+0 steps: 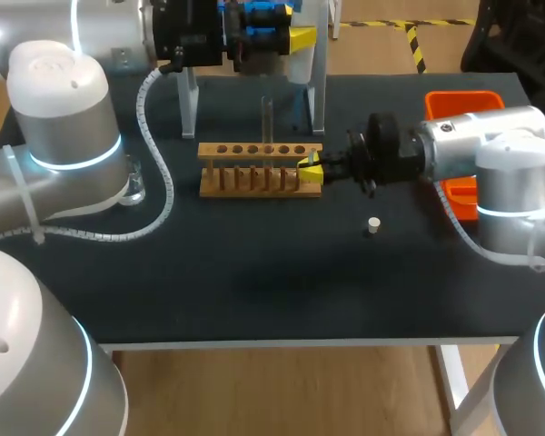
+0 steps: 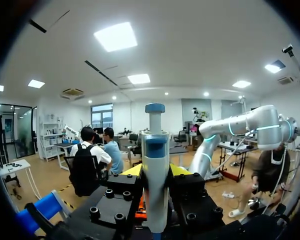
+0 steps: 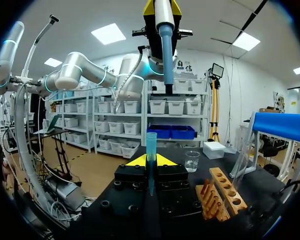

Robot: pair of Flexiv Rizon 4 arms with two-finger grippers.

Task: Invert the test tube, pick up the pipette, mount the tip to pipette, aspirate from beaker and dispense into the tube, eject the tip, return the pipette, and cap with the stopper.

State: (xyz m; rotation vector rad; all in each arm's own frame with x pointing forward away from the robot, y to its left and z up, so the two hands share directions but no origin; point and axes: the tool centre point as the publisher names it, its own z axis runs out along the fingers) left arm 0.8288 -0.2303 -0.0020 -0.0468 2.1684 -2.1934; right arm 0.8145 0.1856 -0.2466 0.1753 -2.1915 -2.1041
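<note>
The right claw, clamped on the upright tip by the rack's right end, sits near-right of and below the pipette, which hangs nozzle-down, clamped in the left claw over the tabletop's far edge.

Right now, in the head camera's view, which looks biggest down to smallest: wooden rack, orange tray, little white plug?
1. wooden rack
2. orange tray, though unsure: the right arm hides much of it
3. white plug, clearly smallest
</note>
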